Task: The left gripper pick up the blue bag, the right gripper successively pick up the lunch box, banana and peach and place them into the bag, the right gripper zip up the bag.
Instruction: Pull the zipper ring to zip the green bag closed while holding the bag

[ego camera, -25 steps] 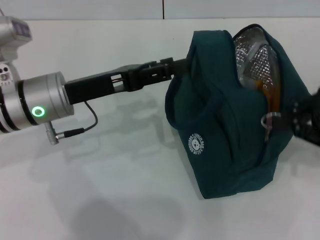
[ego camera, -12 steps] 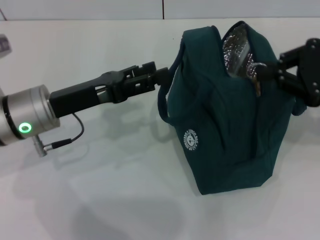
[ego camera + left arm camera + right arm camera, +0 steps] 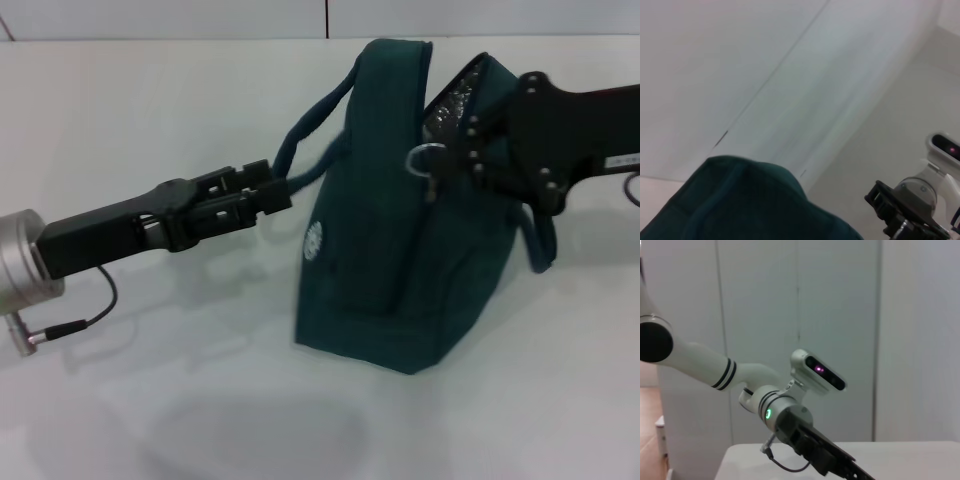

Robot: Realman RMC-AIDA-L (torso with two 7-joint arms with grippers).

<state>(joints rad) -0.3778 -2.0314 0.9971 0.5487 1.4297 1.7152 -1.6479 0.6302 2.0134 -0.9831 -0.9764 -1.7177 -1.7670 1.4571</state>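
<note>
— What has been changed since the earlier frames?
— Most of the blue bag (image 3: 400, 260) opening has been zipped shut; only a small silver-lined gap is left at its far end, and the bag has been swung nearer the middle of the table (image 3: 150, 110).
— How is it held?
— One loop handle (image 3: 310, 135) sits between the open fingers of the left gripper (image 3: 268, 195), not yet clamped. The ring pull (image 3: 428, 160) is pinched by the right gripper (image 3: 450, 170).
— And its long axis?
— It is run away from the robot, with the opening upward.

blue bag (image 3: 390, 260) hides its contents and right pincer (image 3: 455, 165) tips.
</note>
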